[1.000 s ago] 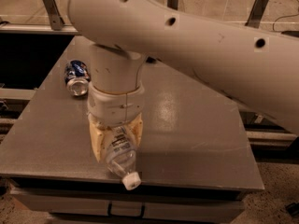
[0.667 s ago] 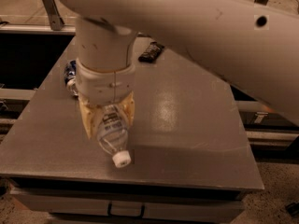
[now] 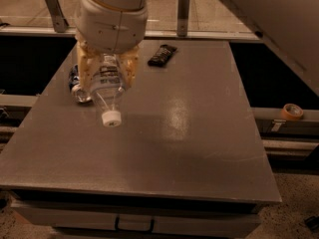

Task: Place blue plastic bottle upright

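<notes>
Hanging cap-down over table (image 3: 189,138), blue plastic bottle (image 3: 110,97), long axis steeply tilted, pincer (image 3: 107,79) clamped on it

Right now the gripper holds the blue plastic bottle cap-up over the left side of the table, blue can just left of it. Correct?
Not quite. The camera view shows the gripper holding the blue plastic bottle with its white cap pointing down, not up. The rest stands: over the left side of the table, blue can just left of it.
</notes>
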`<state>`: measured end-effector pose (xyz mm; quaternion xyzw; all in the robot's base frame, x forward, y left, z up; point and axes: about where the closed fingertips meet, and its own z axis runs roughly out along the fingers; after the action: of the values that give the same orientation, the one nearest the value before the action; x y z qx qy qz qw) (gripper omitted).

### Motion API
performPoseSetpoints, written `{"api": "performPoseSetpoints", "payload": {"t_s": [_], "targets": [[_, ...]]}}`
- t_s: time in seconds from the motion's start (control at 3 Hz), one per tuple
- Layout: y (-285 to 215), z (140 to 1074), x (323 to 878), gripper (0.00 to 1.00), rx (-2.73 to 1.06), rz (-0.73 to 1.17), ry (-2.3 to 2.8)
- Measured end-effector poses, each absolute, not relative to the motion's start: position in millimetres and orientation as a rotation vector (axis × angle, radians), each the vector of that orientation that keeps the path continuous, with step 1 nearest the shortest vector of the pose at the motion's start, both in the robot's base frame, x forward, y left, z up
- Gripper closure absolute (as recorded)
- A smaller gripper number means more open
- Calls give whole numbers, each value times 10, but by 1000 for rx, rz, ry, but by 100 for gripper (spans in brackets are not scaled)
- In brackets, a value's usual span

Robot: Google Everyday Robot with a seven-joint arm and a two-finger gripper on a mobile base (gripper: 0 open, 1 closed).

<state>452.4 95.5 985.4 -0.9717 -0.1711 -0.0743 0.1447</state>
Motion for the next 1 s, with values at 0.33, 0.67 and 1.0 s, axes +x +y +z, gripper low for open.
{"api": "performPoseSetpoints", "payload": {"t_s": [0.33, 0.67, 1.0], "targets": [[986, 9887, 4533, 100, -2771, -234, -482], [747, 9907, 4703, 100, -2678, -223, -295], [348, 9961, 4763, 100, -2525, -224, -22]]}}
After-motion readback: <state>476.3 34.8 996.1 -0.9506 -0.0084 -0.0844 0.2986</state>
